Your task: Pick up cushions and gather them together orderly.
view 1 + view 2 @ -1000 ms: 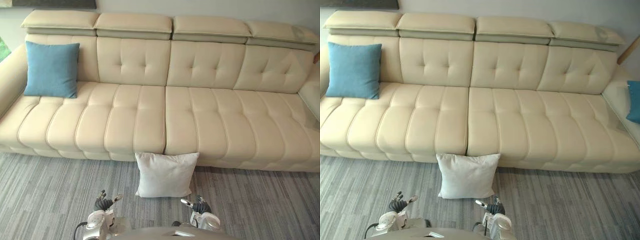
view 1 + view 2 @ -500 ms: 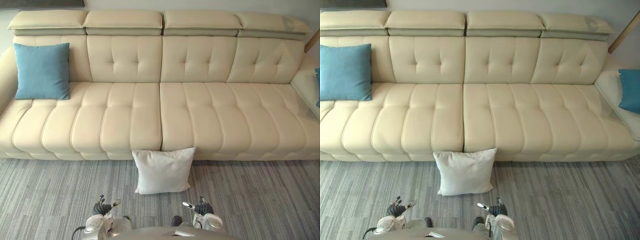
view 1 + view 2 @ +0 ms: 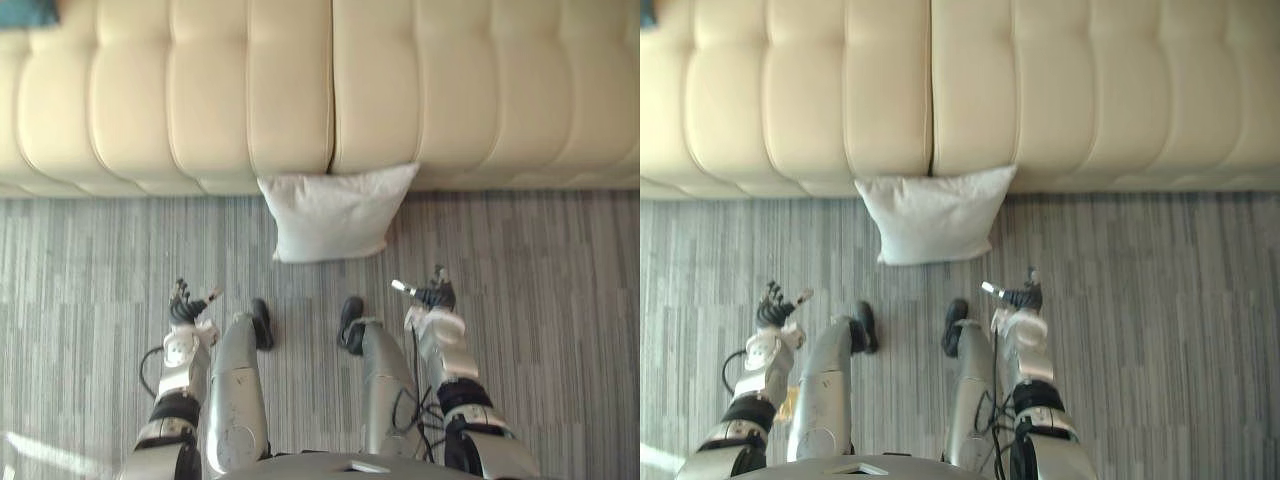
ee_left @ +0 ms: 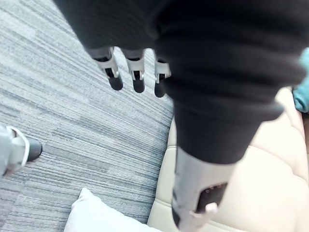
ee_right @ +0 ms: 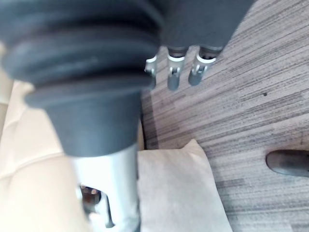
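Upper centre of the head views: white cushion [image 3: 335,212], standing on the grey carpet [image 3: 90,250], top edge against the front of the cream sofa [image 3: 200,100], right under the seam between two seats. Touches neither hand.

Far upper left corner: a sliver of blue cushion [image 3: 25,10] up on the sofa seat, well apart from the white cushion.

Lower left of the head views: left hand [image 3: 185,303], over the carpet, below and left of the white cushion and apart from it. Seen from its own wrist: fingers [image 4: 116,79] straight, side by side with small gaps, thumb held away from them. Grips nothing. Past the fingers lies carpet; past the thumb, a corner of the white cushion and the sofa front.

Lower right of the head views: right hand [image 3: 432,296], about level with the left hand, also over the carpet, below and right of the white cushion, near it but apart. Seen from its own wrist: fingers [image 5: 174,79] straight and loose, thumb out to the side. Closes on nothing. Beyond the hand, the white cushion rests against the sofa front on the carpet.
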You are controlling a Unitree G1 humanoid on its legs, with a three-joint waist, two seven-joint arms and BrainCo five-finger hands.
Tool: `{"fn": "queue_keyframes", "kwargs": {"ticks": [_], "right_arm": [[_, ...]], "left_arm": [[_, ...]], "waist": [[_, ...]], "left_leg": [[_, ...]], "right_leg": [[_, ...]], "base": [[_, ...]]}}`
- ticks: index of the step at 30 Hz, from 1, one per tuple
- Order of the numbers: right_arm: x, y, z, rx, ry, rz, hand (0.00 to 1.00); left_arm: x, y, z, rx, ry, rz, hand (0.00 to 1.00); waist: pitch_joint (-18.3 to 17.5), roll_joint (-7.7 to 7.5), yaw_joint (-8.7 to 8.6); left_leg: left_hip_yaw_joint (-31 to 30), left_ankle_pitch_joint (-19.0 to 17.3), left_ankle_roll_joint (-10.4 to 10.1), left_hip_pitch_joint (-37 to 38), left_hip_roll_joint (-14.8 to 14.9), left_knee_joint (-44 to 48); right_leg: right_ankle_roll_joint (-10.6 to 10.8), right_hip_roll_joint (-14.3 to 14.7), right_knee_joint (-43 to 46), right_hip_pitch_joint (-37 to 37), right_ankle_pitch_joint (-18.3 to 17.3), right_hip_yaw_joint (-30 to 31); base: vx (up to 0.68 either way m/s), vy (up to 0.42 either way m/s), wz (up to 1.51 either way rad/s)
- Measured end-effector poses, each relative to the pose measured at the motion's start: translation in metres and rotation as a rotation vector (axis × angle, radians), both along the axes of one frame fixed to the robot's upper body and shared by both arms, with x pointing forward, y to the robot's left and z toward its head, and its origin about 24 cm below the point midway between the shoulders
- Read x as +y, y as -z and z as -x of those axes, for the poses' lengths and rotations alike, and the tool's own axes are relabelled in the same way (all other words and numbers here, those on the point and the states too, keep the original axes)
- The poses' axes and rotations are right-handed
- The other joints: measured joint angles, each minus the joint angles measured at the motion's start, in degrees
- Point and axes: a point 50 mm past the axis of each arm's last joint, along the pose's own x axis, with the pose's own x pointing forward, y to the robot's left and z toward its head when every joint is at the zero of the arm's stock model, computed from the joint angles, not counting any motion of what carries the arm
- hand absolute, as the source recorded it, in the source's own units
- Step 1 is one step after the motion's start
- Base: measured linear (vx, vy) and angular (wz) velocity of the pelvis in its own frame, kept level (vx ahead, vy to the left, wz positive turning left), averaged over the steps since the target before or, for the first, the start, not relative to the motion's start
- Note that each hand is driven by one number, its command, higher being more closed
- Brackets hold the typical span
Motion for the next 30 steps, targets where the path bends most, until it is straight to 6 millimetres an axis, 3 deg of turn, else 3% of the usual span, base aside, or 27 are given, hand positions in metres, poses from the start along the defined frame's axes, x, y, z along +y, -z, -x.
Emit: {"fn": "queue_keyframes", "kwargs": {"ticks": [3, 5, 9, 14, 15, 16, 18, 19, 22, 24, 30], "right_arm": [[0.002, -0.039, -0.015, -0.093, -0.008, 0.017, 0.0], [0.006, -0.078, -0.025, -0.181, -0.013, 0.023, 0.0], [0.026, -0.12, -0.033, -0.28, -0.06, 0.057, 0.0], [0.055, -0.18, -0.037, -0.408, -0.113, 0.116, 0.0], [0.058, -0.183, -0.037, -0.411, -0.115, 0.119, 0.0], [0.062, -0.194, -0.036, -0.434, -0.115, 0.118, 1.0], [0.068, -0.205, -0.035, -0.453, -0.105, 0.108, 1.0], [0.072, -0.211, -0.035, -0.467, -0.108, 0.101, 1.0], [0.081, -0.225, -0.032, -0.498, -0.1, 0.106, 1.0], [0.087, -0.228, -0.031, -0.507, -0.099, 0.092, 1.0], [0.092, -0.238, -0.027, -0.54, -0.094, 0.027, 1.0]], "left_arm": [[-0.001, -0.03, -0.016, -0.083, 0.0, -0.014, 0.0], [-0.008, -0.064, -0.03, -0.185, 0.015, -0.02, 0.0], [-0.017, -0.108, -0.044, -0.303, 0.025, -0.028, 0.0], [-0.048, -0.166, -0.057, -0.451, 0.101, -0.051, 0.0], [-0.051, -0.171, -0.058, -0.462, 0.107, -0.055, 0.0], [-0.06, -0.185, -0.059, -0.494, 0.121, -0.065, 0.0], [-0.07, -0.202, -0.06, -0.534, 0.135, -0.068, 0.0], [-0.077, -0.215, -0.06, -0.564, 0.144, -0.066, 1.0], [-0.099, -0.248, -0.056, -0.643, 0.185, -0.081, 1.0], [-0.104, -0.258, -0.054, -0.666, 0.177, -0.073, 1.0], [-0.097, -0.263, -0.054, -0.662, 0.113, -0.059, 1.0]], "waist": [[1.2, 0.03, -0.03], [2.2, 0.03, -0.11], [2.5, 0.03, -0.67], [2.6, 0.01, -0.94], [2.6, 0.01, -0.95], [2.6, 0.01, -0.97], [2.6, 0.01, -1.06], [2.6, 0.01, -1.17], [2.6, 0.01, -1.58], [2.6, 0.01, -1.81], [2.6, 0.02, -2.58]], "left_leg": [[-0.5, 0.5, -0.1, -4.9, 0.6, 1.5], [-0.7, 1.3, -0.2, -8.7, 0.6, 2.0], [-1.4, 2.0, -0.4, -13.5, 0.9, 2.8], [-2.2, 2.8, -0.5, -18.5, 1.0, 3.5], [-2.3, 2.8, -0.6, -18.9, 1.0, 3.5], [-2.3, 3.1, -0.6, -19.6, 0.9, 3.2], [-2.3, 3.2, -0.7, -20.5, 0.9, 3.1], [-2.3, 3.4, -0.7, -21.0, 0.8, 2.9], [-2.3, 4.6, -1.0, -21.6, 0.4, 0.8], [-2.6, 5.1, -1.3, -21.7, 0.3, -0.1], [-3.5, 6.6, -2.5, -21.7, 0.5, -2.0]], "right_leg": [[-0.2, 0.0, 2.0, -4.9, -0.1, -0.2], [-0.2, -0.2, 3.3, -8.9, -0.1, -0.1], [-0.3, -0.1, 4.5, -13.7, 0.0, -0.3], [-0.4, -0.2, 6.1, -18.4, 0.0, -0.7], [-0.4, -0.2, 6.1, -18.7, 0.0, -0.7], [-0.6, -0.2, 6.0, -19.4, 0.1, -0.7], [-0.8, -0.2, 5.9, -20.3, 0.2, -0.8], [-1.0, -0.2, 5.7, -20.8, 0.3, -0.8], [-1.8, -0.3, 4.2, -21.3, 0.9, -1.5], [-1.8, -0.2, 3.8, -21.2, 1.0, -1.8], [-2.3, 0.4, 2.8, -21.1, 1.2, -2.9]], "base": [[-0.06, -0.077, 0.03], [-0.06, -0.05, 0.07], [-0.06, -0.025, 0.03], [-0.04, 0.007, 0.04], [-0.02, 0.017, 0.06], [-0.02, 0.02, 0.05], [-0.01, 0.011, 0.02], [0.0, 0.0, 0.0], [-0.02, 0.026, 0.07], [-0.01, 0.003, 0.06], [-0.01, -0.016, 0.02]]}}
